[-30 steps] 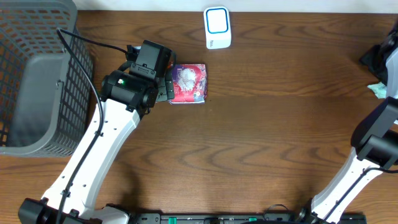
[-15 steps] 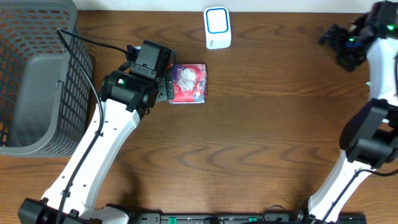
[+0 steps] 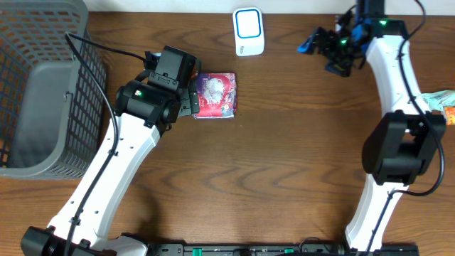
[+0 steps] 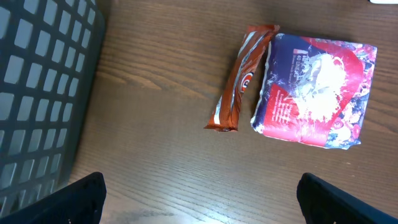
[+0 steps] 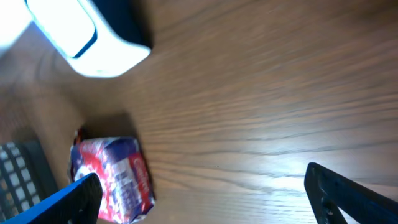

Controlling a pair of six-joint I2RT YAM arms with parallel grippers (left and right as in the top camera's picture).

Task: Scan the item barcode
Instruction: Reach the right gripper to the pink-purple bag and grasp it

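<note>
Red-and-blue packet (image 3: pixel 215 94) lies flat left of centre towards the far side, near the white scanner (image 3: pixel 248 31). Only the left wrist view shows an orange snack bar (image 4: pixel 241 78) just beside it; from overhead that's hidden. Left gripper (image 4: pixel 199 194) and right gripper (image 3: pixel 323 48) are both spread wide, holding nothing.

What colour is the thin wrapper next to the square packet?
The thin wrapper is orange-brown with white markings, clearest in the left wrist view.
</note>
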